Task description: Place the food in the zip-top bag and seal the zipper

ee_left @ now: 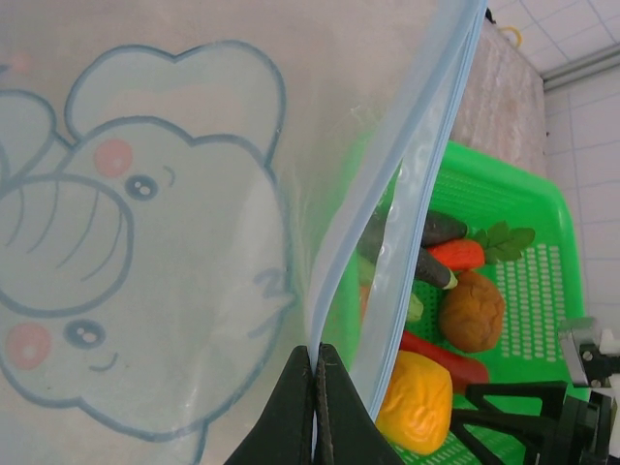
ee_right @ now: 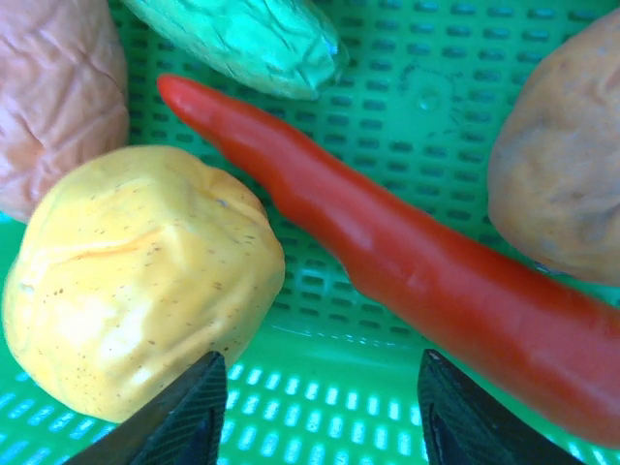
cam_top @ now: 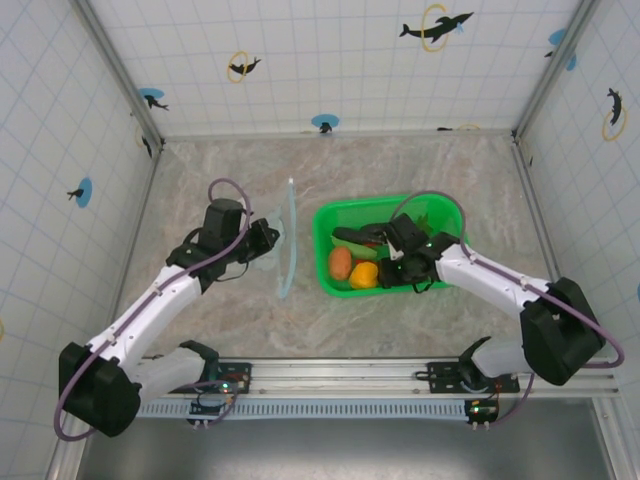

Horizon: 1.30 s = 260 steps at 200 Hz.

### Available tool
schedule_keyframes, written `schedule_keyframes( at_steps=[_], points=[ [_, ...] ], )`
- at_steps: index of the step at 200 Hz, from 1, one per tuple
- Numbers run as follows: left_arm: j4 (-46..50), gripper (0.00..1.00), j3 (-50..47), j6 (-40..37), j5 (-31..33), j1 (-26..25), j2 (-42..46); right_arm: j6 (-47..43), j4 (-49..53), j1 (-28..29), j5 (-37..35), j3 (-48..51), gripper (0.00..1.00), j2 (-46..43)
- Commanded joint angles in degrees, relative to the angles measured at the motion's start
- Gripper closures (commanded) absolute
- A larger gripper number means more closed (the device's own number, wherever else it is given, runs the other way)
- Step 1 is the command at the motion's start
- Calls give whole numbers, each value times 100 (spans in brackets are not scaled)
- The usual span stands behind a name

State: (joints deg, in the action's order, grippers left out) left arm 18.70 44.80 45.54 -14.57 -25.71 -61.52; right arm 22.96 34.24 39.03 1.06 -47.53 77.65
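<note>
Several toy veggies sit in the green mesh basket [cam_top: 321,250]: a dimpled yellow-orange fruit [ee_right: 136,281], a smooth glossy red chili [ee_right: 407,262] just beside it, a rough brownish oval [ee_right: 562,165] and a ridged green piece [ee_right: 242,39], all on a marbled grey-beige table [cam_top: 400,165] boxed in by white tiled walls [cam_top: 330,60] with dolphin stickers. My left gripper [ee_left: 317,363] is pinched tight on the edge of the floppy clear zip-top bag [ee_left: 145,242] with its elephant print, right where the pale blue zipper [ee_left: 387,194] runs down, just left of the basket. My right gripper [ee_right: 325,358] hangs spread wide and empty, low over the fruit and chili
</note>
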Motion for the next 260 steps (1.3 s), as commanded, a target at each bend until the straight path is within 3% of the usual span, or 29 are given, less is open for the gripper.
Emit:
schedule_keyframes(
  at_steps=[1, 47, 77, 107, 126, 150, 214, 260],
  points=[
    [-260, 100, -209, 366, -604, 47, 23, -75, -101, 66, -123, -154, 39, -345],
    [-529, 100, -213, 906, -1586, 46, -225, 206, -743, 92, 507, -460, 19, -221],
    [-718, 100, -354, 1470, -1495, 49, 50, 346, -850, 186, 480, -516, 13, 138],
    [88, 100, -11, 1854, -1064, 49, 149, 389, -871, 186, 468, -448, 12, 403],
    [878, 100, 355, 2080, -642, 45, 165, 366, -972, 228, 571, -371, 13, 516],
    [1390, 100, 649, 2332, -695, 49, 62, 366, -1163, 226, 703, -232, 15, 639],
    [937, 100, 808, 3034, -997, 43, 67, 459, -1363, 148, 1098, -58, 19, 951],
    [553, 100, 405, 3170, -1162, 41, -36, 470, -1387, 65, 1001, -29, 46, 650]
  ],
)
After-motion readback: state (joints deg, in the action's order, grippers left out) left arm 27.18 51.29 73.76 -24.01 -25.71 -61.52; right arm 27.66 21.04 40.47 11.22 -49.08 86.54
